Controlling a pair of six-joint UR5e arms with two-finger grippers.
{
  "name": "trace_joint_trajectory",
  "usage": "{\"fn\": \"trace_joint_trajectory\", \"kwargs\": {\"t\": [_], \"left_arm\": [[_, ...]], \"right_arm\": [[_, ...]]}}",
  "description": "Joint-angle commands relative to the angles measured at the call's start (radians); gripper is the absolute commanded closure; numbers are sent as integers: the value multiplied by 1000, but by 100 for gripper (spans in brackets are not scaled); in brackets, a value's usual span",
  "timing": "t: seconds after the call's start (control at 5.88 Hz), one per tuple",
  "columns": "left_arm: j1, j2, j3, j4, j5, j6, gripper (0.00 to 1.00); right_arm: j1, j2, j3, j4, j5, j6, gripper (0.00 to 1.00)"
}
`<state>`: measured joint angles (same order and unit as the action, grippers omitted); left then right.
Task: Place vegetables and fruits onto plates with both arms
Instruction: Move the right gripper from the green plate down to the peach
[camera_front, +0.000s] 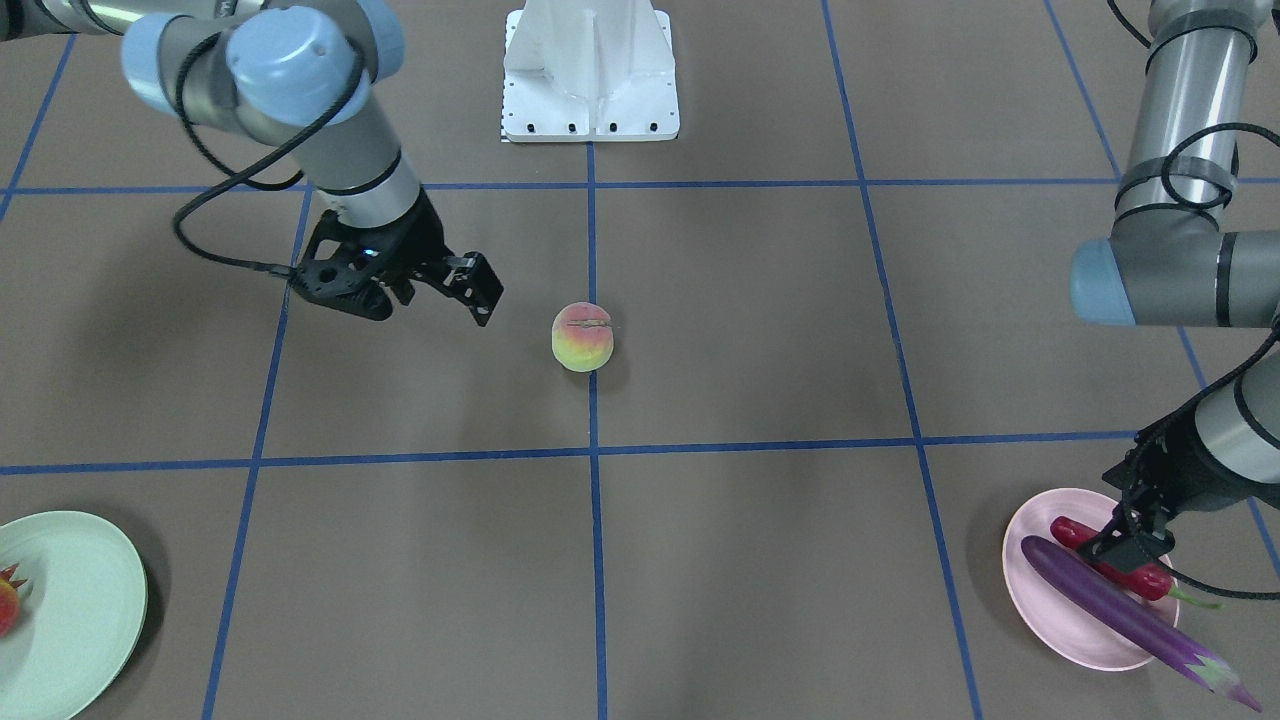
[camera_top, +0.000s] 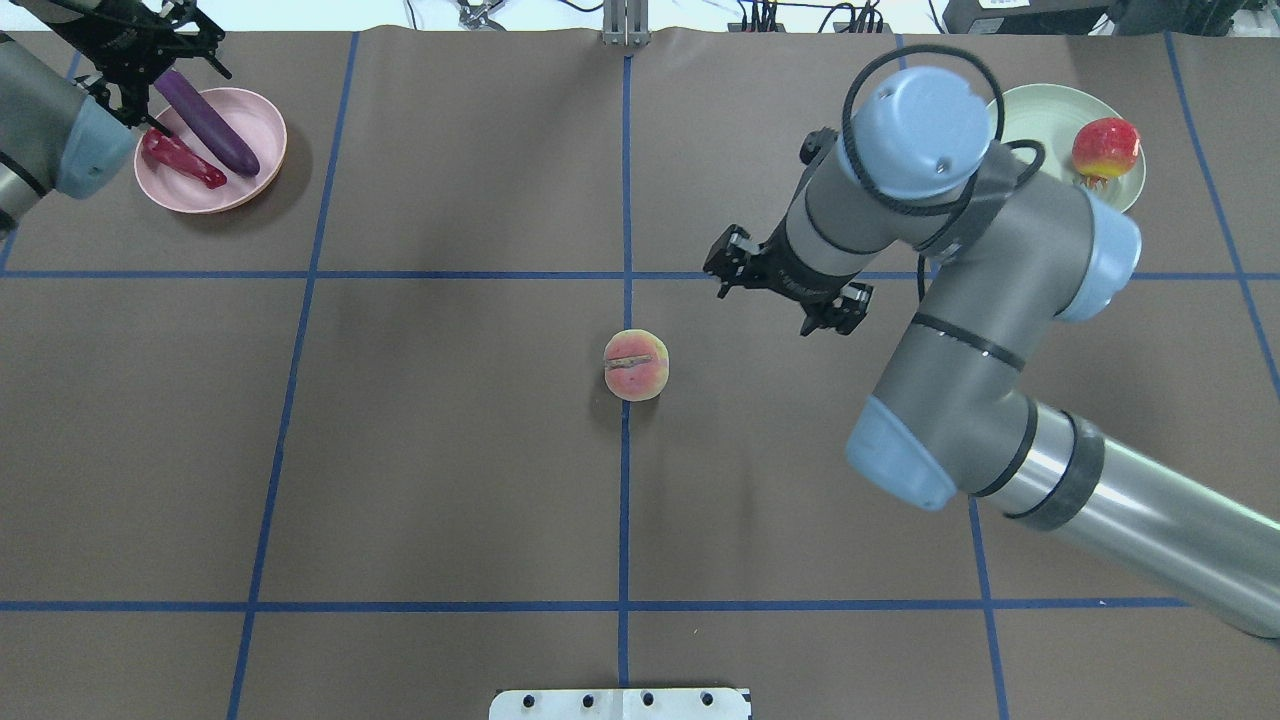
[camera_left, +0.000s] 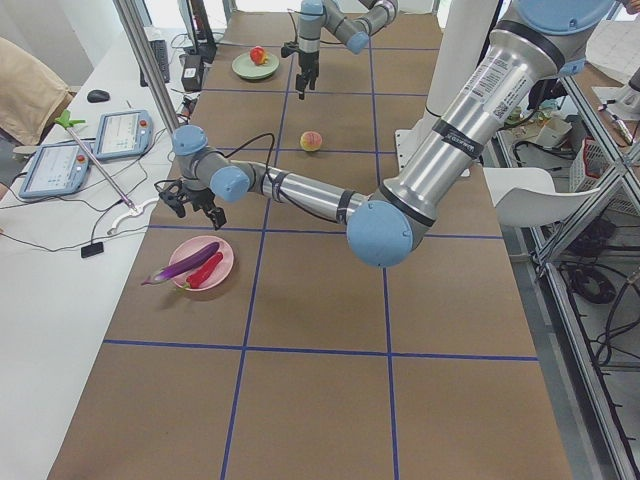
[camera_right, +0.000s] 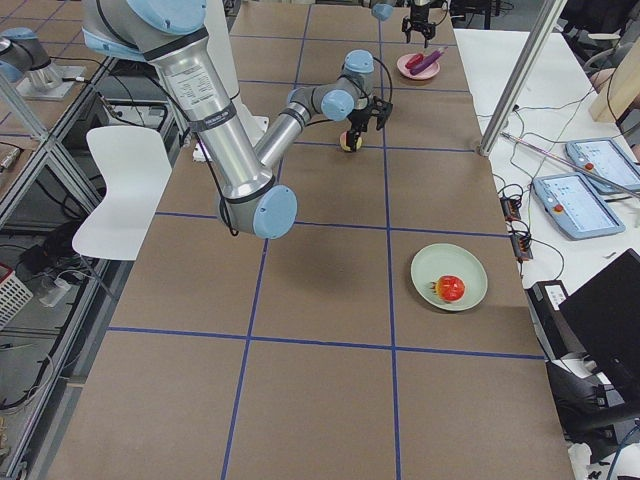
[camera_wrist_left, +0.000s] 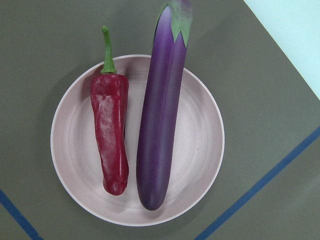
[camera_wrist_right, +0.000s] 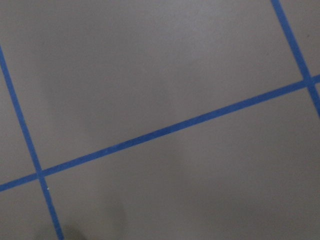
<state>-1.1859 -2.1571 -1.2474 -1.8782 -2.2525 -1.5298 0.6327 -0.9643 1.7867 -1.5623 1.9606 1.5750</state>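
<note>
The fist-sized yellow-green peach with a pink blush (camera_top: 636, 365) sits alone on the brown table (camera_wrist_right: 160, 75), at the centre of the overhead view. It rests on a blue tape line, on neither plate.

The right gripper (camera_top: 782, 292) hangs just to the peach's upper right in that view, clear of it. Its fingers are spread wide and hold nothing. The right wrist camera shows no fruit, only bare table crossed by blue tape lines (camera_wrist_right: 165, 131).

In the upper left corner of the overhead view lies the round pale pink plate (camera_top: 235, 190). The left gripper (camera_top: 150, 60) is above it, partly covering what it holds. The left wrist camera looks straight down and gives the clear picture. The long glossy purple eggplant with a grey-green cap (camera_wrist_left: 160, 125) and the shorter glossy red chili pepper with a green stem (camera_wrist_left: 111, 135) lie side by side, almost parallel. The eggplant's cap overhangs the rim. No finger enters that frame. From the table's left end, the left gripper's prongs look parted and empty.

At the upper right of the overhead view, the round pale mint green plate (camera_top: 1040, 110) carries the round glossy red-orange fruit with a small pointed crown (camera_top: 1105, 148). The right arm's blue joint cap partly hides the plate. The front-facing camera crops both at its lower left edge.
</note>
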Motion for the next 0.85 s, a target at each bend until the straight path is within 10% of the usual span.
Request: {"fn": "trace_joint_trajectory", "kwargs": {"t": [0.0, 0.68], "left_arm": [[2, 19, -37, 4, -2, -1, 0], [-1, 22, -89, 42, -1, -1, 0]], "right_arm": [[-106, 123, -123, 4, -132, 205, 0], [-156, 128, -248, 185, -178, 399, 0]]}}
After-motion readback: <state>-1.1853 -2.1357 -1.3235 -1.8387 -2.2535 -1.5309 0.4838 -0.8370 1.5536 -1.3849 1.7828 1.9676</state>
